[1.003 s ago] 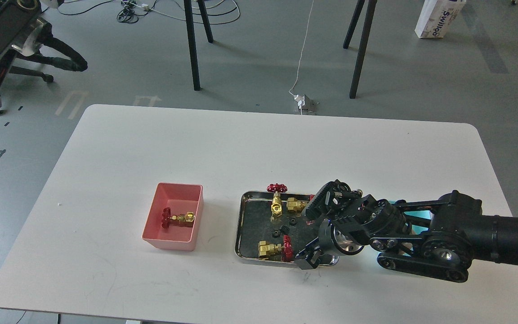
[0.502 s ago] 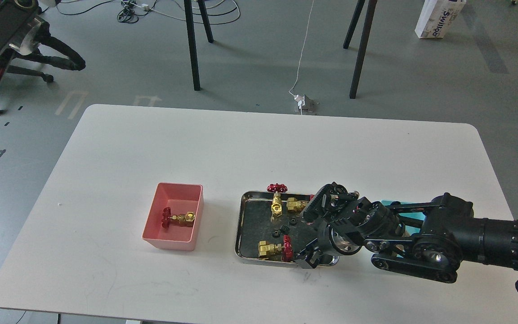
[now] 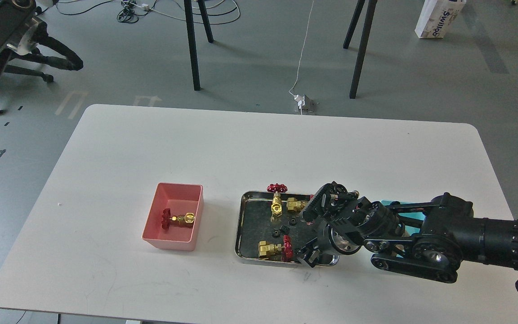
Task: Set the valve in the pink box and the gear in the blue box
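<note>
One valve (image 3: 177, 219) lies in the pink box (image 3: 169, 240) at centre left. Three more valves lie in a steel tray (image 3: 240, 225): one at the back (image 3: 277, 200), one beside it (image 3: 295, 205) partly behind my gripper, and one at the front (image 3: 271, 249) with its red handwheel to the right. Three black gears (image 3: 292, 222) (image 3: 280, 231) lie mid-tray. My right gripper (image 3: 308, 233) is open low over the tray's right side, its near finger beside the front valve's handwheel. The blue box (image 3: 391, 203) shows only as a sliver behind my right arm. My left gripper is out of view.
The white table (image 3: 259, 148) has its front edge close below the tray and pink box. My right forearm (image 3: 466, 234) lies across the table's right part. Black stand legs and cables are on the floor beyond the far edge.
My right arm has sunk slightly toward the tray and shifted a little left. The fingers stay spread. Valves and gears have not moved.
</note>
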Robot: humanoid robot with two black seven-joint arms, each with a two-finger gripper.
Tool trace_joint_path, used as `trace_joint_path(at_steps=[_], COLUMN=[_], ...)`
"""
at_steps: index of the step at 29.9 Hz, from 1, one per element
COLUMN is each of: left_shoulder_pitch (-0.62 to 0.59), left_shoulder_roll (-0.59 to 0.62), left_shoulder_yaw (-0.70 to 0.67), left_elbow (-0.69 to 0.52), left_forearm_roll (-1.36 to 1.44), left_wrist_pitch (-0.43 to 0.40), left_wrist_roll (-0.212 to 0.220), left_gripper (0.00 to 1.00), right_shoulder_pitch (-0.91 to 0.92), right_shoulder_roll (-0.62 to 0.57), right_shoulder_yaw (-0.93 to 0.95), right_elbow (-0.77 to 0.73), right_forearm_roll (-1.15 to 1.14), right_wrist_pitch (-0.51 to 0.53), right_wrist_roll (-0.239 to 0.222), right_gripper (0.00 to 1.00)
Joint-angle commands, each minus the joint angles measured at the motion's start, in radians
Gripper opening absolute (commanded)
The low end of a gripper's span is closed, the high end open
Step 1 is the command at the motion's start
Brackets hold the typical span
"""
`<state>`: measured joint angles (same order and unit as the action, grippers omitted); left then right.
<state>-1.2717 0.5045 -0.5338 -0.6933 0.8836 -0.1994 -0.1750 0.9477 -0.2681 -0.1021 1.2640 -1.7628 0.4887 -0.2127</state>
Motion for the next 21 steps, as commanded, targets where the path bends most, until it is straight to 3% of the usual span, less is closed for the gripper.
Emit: trace_joint_path(at_steps=[1,12,21], left_shoulder_pitch=[0.000,0.000,0.000], left_shoulder_roll=[0.000,0.002,0.003], left_shoulder_yaw=[0.000,0.002,0.002], left_elbow=[0.000,0.000,0.000], left_forearm_roll=[0.000,0.001,0.003], left_wrist_pitch=[0.000,0.000,0.000], left_wrist_roll=[0.000,0.000,0.002], left_gripper=[0.91,0.91,0.91], right_shoulder_pitch=[0.000,-0.003,-0.007], right_shoulder_roll=[-0.010,-0.034,-0.034], right_shoulder_yaw=[0.001,-0.002,-0.002], right_elbow=[0.014,0.040,0.038], right_forearm_roll=[0.002,0.005,0.005], right_wrist_pitch=[0.000,0.000,0.000], right_wrist_roll=[-0.011,-0.030,-0.047], right_gripper=[0.65,0.58,0.38])
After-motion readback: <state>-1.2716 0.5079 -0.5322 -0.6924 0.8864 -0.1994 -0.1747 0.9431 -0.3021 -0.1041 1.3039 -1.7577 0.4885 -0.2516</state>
